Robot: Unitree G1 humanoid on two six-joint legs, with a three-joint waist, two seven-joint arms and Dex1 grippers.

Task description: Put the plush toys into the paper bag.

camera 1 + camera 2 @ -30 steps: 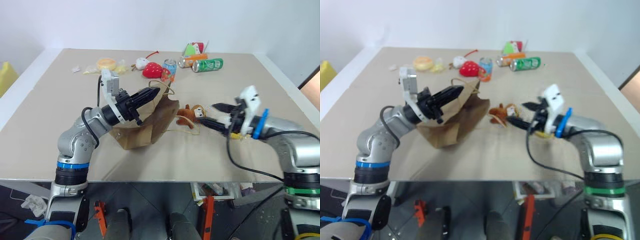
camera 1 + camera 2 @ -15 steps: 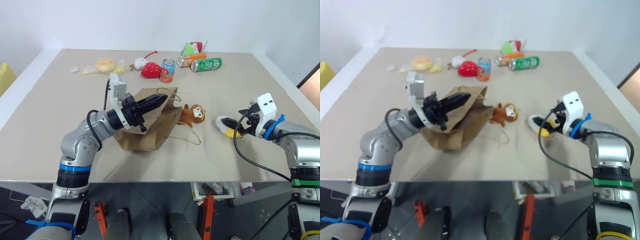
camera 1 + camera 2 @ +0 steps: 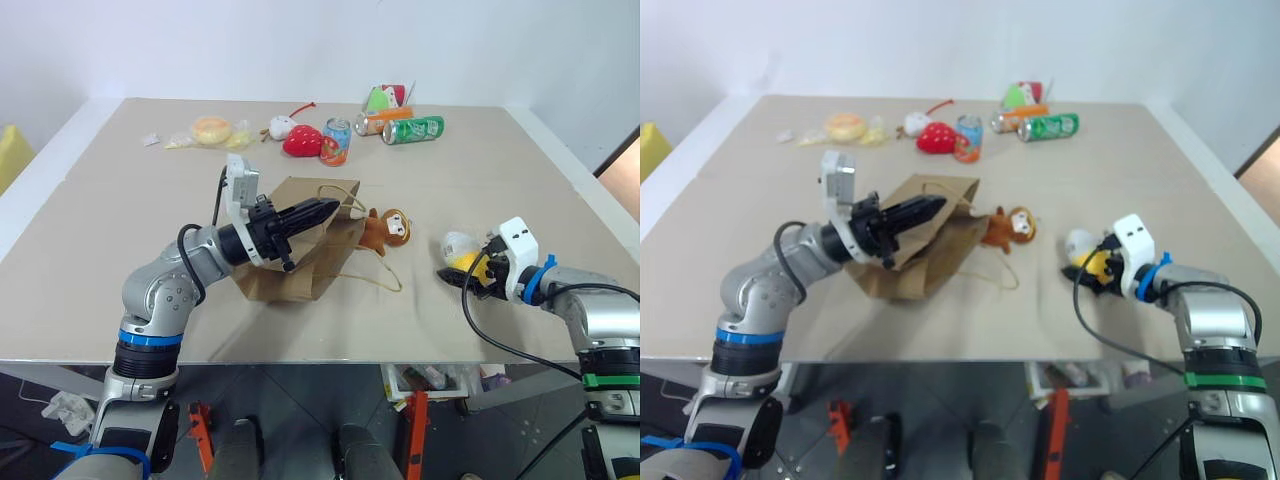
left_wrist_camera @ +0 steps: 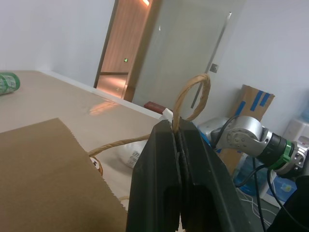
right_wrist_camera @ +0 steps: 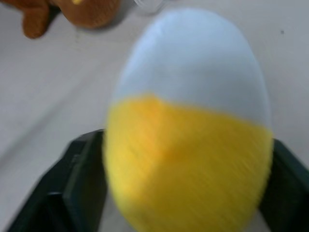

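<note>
Left claw [image 3: 335, 207] clamped on cord handle [image 4: 190, 99] of paper bag [image 3: 300, 250] – bag lies mid-desk [image 3: 120, 200]. Monkey plush [image 3: 388, 228] at bag's 3 o'clock. Further right, right claw [image 3: 470, 275] straddles egg plush [image 5: 188, 121] – grip cannot be told.

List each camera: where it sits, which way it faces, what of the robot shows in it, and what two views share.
Left and right eye views: on the head, looking forward and down at the table; both arms show.
Left wrist view: along the left gripper, shut on the paper bag handle; the right arm shows beyond.
Right wrist view: along the right gripper, its fingers either side of the egg plush.
Shared: the right wrist and eye views both show the monkey plush.
</note>
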